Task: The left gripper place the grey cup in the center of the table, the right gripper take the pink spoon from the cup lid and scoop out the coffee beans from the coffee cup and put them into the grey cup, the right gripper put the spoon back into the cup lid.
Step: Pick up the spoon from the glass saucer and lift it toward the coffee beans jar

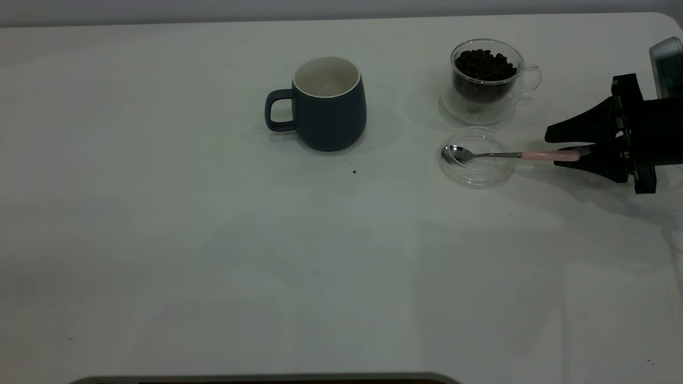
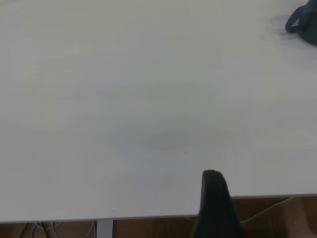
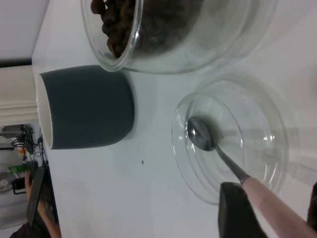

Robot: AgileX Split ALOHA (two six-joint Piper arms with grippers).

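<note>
Plain white worktop (image 1: 213,256) bare nearest us | black right gripper (image 1: 566,146) straddles slim pink-handled metal spoon (image 1: 512,155) in shallow clear glass lid (image 1: 476,169), jaws apart, nothing held | we judge pickup step | next: close, lift.

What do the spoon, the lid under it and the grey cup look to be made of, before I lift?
Pink spoon: shiny metal bowl and neck that mirror the light; the pale pink handle looks like plastic or enamel, hard to tell which. Cup lid: clear glass by its look, since the table shows through. Grey cup: likely ceramic, matte dark blue-grey outside, white inside. The right claw sits at the handle end.
</note>
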